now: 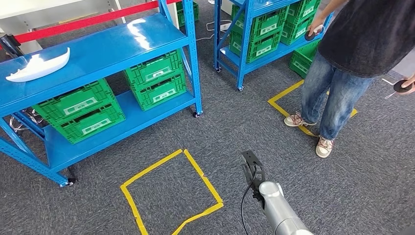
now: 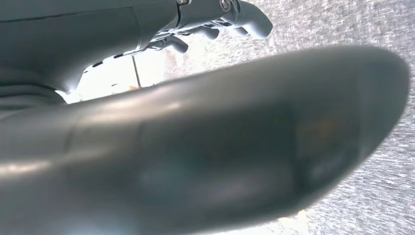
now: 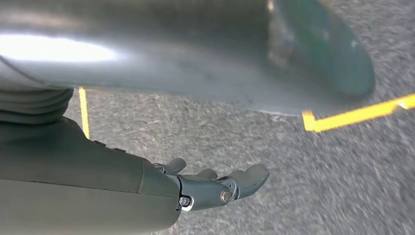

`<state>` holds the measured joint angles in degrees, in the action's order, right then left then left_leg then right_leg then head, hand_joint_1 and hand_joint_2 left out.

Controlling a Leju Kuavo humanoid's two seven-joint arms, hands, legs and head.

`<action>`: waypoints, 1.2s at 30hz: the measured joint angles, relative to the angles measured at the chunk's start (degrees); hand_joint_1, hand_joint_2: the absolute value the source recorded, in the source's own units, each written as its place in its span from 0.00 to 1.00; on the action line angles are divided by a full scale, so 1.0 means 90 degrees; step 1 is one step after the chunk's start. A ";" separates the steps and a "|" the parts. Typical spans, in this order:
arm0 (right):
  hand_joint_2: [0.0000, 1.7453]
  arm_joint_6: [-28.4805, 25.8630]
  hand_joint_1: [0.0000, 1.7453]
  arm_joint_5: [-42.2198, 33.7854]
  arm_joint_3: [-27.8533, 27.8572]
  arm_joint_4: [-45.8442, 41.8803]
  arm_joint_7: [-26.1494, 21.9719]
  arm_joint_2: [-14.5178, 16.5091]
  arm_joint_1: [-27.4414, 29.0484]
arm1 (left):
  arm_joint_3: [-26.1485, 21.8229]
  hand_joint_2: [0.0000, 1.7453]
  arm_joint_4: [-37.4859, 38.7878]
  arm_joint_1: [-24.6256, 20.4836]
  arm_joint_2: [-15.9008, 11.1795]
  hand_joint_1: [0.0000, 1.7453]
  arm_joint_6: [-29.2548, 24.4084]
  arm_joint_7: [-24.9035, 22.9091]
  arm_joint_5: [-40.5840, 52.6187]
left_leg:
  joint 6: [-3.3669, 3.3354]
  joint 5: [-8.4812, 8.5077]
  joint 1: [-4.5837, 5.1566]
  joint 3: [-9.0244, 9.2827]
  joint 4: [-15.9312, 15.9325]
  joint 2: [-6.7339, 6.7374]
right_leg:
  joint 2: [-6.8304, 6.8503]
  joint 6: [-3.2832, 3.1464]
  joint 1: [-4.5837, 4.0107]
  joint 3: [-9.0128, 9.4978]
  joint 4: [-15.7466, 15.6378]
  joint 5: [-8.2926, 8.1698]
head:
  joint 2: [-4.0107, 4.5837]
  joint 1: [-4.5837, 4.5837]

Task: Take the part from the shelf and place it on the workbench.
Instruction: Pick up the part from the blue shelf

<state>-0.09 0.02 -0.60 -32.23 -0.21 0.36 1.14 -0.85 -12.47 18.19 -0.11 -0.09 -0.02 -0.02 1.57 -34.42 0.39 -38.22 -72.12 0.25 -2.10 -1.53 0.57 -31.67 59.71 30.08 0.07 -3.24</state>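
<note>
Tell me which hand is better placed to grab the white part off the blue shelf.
Probably the left. The white part lies on the blue shelf top, far on the robot's left. Both the left hand and right hand hang empty over carpet.

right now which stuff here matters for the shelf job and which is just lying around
Belongs to the job:
white part lying on the top board
blue shelf holding it
left hand, right hand, both holding nothing

Just lying about:
green crates
yellow tape square
person beside the second blue rack
</note>
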 joint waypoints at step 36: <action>1.00 0.0002 0.00 0.0000 -0.0001 0.0996 0.0021 0.0006 0.0979 | 0.0000 1.00 -0.1091 -0.1018 0.0024 0.00 0.0000 0.0010 0.0000 | -0.0197 0.0687 0.0072 0.0642 0.1479 -0.0072 | 0.0110 0.0152 -0.0012 0.0187 -0.0142 0.0086 | 0.0000 -0.0009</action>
<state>-0.07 0.02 -0.61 -23.27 -0.02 0.42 9.96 -0.85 -22.29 9.03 0.11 -0.09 0.07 -0.02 -0.20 -28.23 1.04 -32.43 -58.80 -0.40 -1.11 -0.16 0.47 -29.99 58.43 30.86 0.07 -3.32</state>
